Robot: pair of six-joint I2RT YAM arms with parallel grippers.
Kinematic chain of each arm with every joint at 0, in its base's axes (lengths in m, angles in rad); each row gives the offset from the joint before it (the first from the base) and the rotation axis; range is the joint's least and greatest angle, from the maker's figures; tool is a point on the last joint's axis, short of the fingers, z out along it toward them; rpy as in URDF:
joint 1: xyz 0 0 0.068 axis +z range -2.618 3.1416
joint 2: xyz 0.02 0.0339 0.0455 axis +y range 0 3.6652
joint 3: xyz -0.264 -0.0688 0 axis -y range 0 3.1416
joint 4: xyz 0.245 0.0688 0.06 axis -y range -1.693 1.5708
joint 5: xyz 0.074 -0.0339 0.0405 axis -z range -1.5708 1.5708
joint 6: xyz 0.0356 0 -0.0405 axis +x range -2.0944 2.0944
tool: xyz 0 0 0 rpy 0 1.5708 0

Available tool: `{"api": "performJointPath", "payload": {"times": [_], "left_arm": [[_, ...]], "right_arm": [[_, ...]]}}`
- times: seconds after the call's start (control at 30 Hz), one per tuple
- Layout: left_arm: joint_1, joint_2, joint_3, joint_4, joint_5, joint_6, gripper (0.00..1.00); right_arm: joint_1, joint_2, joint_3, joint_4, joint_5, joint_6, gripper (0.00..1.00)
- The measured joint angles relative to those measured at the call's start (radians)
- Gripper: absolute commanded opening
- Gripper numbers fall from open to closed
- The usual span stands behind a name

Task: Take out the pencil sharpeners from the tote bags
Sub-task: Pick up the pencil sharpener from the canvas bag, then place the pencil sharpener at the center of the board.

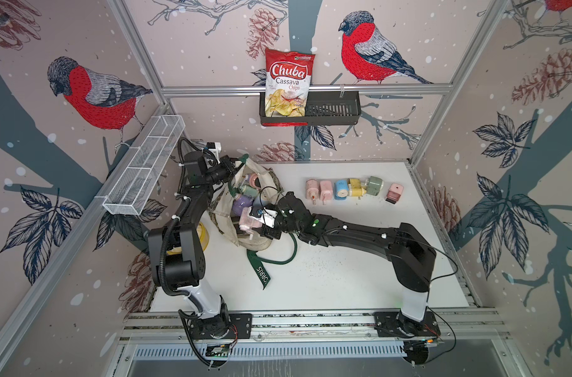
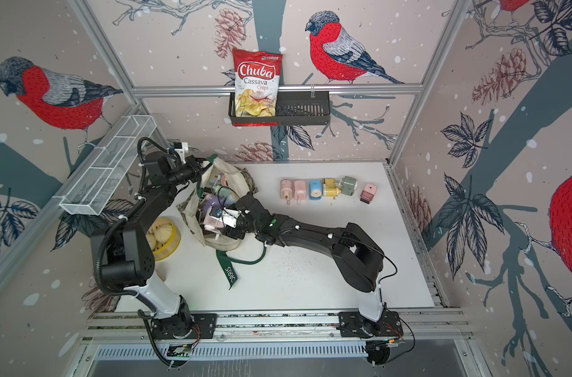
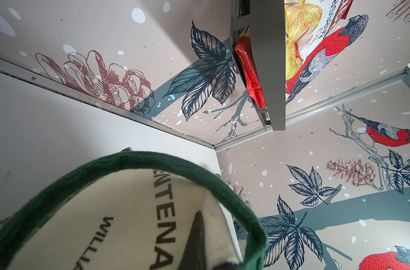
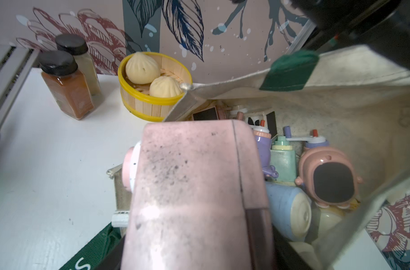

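Top views both show the white table (image 1: 343, 261) with the cream tote bag (image 1: 224, 225) slumped on it, mouth gaping. That thing is floppy canvas, so I doubt it holds its shape on its own. The left fingers (image 3: 197, 236) are clenched on the bag's rim right by the green handle (image 3: 129, 161), propping the mouth open. A row of six sharpeners (image 1: 350, 191) sits on the table well apart from the right fingers (image 4: 116, 254), out past the bag. Plenty more are heaped inside the bag just beyond those fingers, like a blue one (image 4: 286, 210) and a round pink one (image 4: 328, 177) with a dark window. The right fingers are clamped on a pink sharpener (image 4: 187, 187) at the bag's mouth, about level with the rim as far as I can tell. My guess on handling: hard hollow plastic, so light and stiff, but the shell looks smooth and smudged with dark dust, so maybe a bit slippery. I'd squeeze the flat sides of the body and stay off the crank and drawer, since those look like they'd turn or slide out.
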Motion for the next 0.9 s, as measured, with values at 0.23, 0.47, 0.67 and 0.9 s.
{"api": "performJointPath", "payload": {"times": [0.23, 0.47, 0.67, 0.9], "left_arm": [[0.0, 0.0, 0.0, 0.0, 0.0, 0.0, 0.0], [0.0, 0.0, 0.0, 0.0, 0.0, 0.0, 0.0], [0.0, 0.0, 0.0, 0.0, 0.0, 0.0, 0.0], [0.0, 0.004, 0.0, 0.002, 0.0, -0.001, 0.0]], "right_arm": [[-0.062, -0.154, -0.093, 0.039, -0.007, 0.105, 0.54], [-0.163, -0.274, -0.251, 0.085, 0.089, 0.287, 0.54], [-0.177, -0.276, -0.331, 0.073, 0.229, 0.452, 0.54], [-0.214, -0.201, -0.359, 0.031, 0.356, 0.653, 0.52]]}}
